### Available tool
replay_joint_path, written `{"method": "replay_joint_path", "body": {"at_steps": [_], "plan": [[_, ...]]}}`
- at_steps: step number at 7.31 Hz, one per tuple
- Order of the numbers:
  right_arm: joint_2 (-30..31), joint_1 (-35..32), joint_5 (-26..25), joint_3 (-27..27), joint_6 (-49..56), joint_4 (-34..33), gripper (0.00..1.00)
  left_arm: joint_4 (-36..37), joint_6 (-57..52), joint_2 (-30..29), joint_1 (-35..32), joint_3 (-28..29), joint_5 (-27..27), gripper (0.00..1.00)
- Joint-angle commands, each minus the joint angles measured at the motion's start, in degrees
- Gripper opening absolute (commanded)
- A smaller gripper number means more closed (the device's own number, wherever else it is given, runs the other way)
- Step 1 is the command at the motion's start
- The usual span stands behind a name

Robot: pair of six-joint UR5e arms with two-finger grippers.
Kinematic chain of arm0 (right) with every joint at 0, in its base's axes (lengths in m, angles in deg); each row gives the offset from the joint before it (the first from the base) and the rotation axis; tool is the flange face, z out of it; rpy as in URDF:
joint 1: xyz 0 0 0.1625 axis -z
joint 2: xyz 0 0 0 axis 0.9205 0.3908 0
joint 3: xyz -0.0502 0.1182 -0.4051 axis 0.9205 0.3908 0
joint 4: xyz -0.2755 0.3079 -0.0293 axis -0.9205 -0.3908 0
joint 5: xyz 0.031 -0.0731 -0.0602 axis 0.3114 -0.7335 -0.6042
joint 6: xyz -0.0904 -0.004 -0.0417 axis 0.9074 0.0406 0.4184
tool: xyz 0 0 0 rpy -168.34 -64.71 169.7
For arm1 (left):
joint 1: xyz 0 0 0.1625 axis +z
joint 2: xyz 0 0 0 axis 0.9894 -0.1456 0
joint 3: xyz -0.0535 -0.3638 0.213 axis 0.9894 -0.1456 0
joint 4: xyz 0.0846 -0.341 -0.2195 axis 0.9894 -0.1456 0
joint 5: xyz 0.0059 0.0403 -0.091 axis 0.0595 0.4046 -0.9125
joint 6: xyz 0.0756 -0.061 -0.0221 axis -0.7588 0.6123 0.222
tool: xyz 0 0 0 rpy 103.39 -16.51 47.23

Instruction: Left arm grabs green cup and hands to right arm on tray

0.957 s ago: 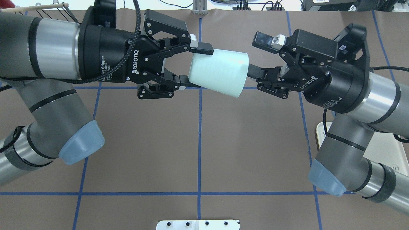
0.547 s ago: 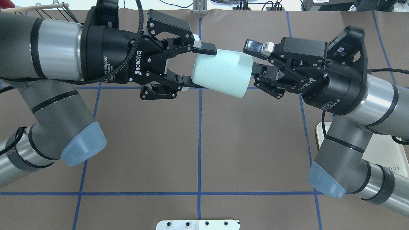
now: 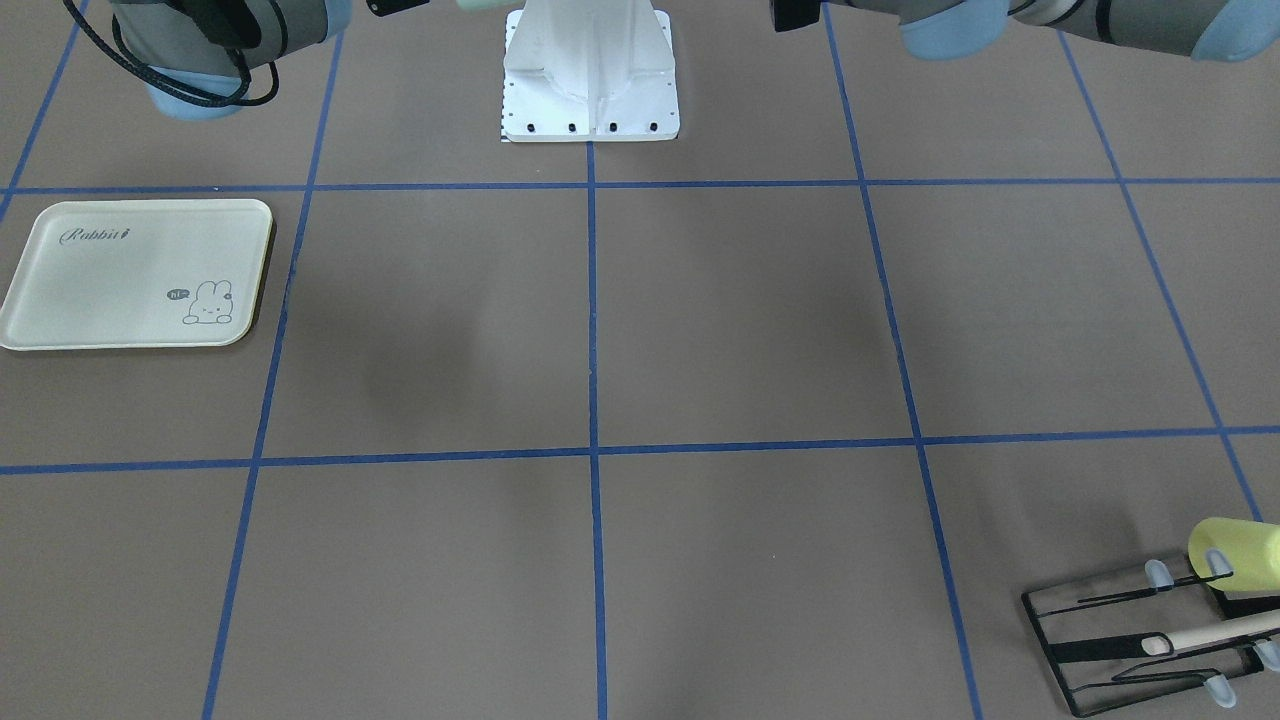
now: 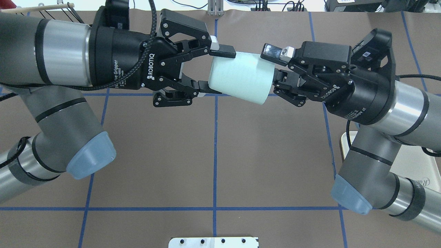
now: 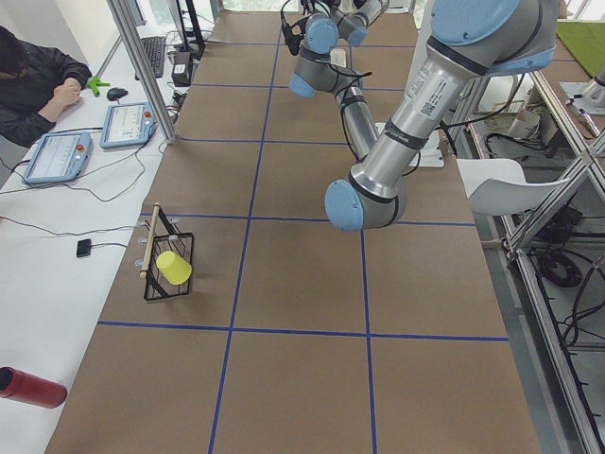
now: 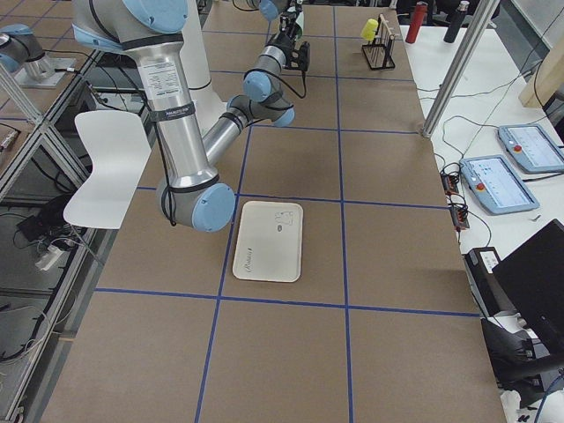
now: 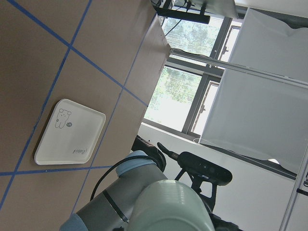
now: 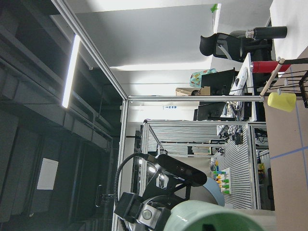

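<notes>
In the overhead view my left gripper (image 4: 214,71) is shut on the narrow base end of the green cup (image 4: 241,78) and holds it on its side, high above the table, mouth toward the right arm. My right gripper (image 4: 274,65) is open at the cup's mouth. Its upper finger (image 4: 271,51) lies just outside the rim and its lower finger is hidden inside the cup. The cup fills the bottom of the left wrist view (image 7: 173,207) and the right wrist view (image 8: 216,219). The cream tray (image 3: 135,275) lies flat on the robot's right side, with nothing on it.
A black wire rack (image 3: 1130,635) with a pale yellow cup (image 3: 1235,553) on it stands at the far corner on the robot's left. The white robot base plate (image 3: 590,110) is at the near middle. The tray also shows under the right arm (image 4: 422,165).
My right gripper has moved left onto the cup's mouth, and its lower finger has slid inside. My left gripper has shifted slightly right, still holding the cup.
</notes>
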Motion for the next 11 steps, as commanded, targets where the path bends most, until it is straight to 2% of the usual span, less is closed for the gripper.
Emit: {"method": "replay_joint_path", "body": {"at_steps": [1, 5, 11], "plan": [[0.12, -0.10, 0.31, -0.01, 0.10, -0.24, 0.50, 0.17, -0.08, 0.00, 0.01, 0.08, 0.00, 0.00], [0.04, -0.36, 0.75, -0.54, 0.19, -3.58, 0.50, 0.17, -0.43, 0.08, -0.07, 0.26, 0.00, 0.00], [0.13, -0.45, 0.84, -0.89, 0.45, -4.02, 0.50, 0.35, -0.69, 0.26, -0.07, 0.61, 0.00, 0.00]]}}
